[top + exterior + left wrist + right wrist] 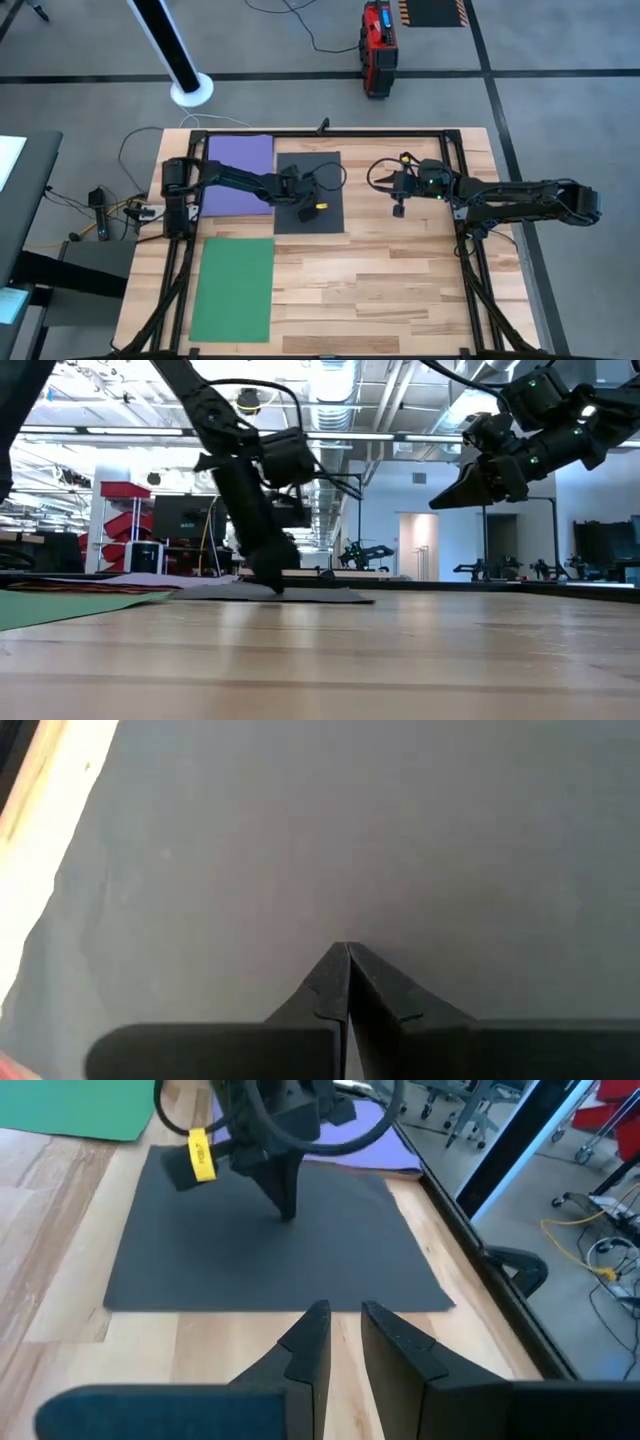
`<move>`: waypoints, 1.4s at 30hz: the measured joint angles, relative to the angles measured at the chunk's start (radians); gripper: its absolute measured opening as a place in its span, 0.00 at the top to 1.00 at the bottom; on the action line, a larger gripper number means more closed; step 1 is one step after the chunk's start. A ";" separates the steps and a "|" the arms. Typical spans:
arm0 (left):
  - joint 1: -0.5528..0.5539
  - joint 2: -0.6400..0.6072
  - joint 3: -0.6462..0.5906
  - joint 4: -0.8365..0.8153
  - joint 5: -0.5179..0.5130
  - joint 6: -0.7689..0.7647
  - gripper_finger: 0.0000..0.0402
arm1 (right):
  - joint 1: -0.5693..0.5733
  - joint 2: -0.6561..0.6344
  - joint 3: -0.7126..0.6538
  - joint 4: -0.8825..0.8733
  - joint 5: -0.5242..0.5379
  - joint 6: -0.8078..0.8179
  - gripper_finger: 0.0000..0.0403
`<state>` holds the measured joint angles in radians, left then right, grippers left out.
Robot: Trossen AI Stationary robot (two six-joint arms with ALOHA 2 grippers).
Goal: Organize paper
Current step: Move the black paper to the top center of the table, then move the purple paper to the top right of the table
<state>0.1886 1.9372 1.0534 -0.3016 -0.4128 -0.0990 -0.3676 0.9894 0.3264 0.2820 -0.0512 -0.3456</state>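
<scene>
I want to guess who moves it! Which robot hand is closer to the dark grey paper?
The left. The left gripper is pressed fingertips-down onto the dark grey paper, fingers shut. The right gripper hangs in the air off to the side, over bare wood.

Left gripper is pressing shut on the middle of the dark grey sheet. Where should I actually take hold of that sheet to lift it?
Probably by an edge, not the middle. The dark grey sheet lies flat on the table, so the shut left gripper has nothing to pinch there. The side facing the right gripper is bare wood and unobstructed; I would come in low from there. The opposite side meets the purple sheet.
</scene>
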 joint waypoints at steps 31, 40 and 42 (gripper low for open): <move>0.088 0.063 0.202 -0.073 0.050 0.123 1.00 | -0.001 0.000 0.000 -0.012 0.000 0.007 0.85; 0.048 -0.048 0.237 -0.161 0.046 0.129 1.00 | -0.001 0.000 0.000 -0.017 0.000 0.007 0.85; 0.045 -0.097 0.208 -0.121 0.048 0.124 1.00 | 0.000 0.000 0.000 -0.018 0.000 0.007 0.85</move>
<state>0.2332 1.8405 1.2617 -0.4227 -0.3651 0.0252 -0.3680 0.9894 0.3260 0.2639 -0.0513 -0.3386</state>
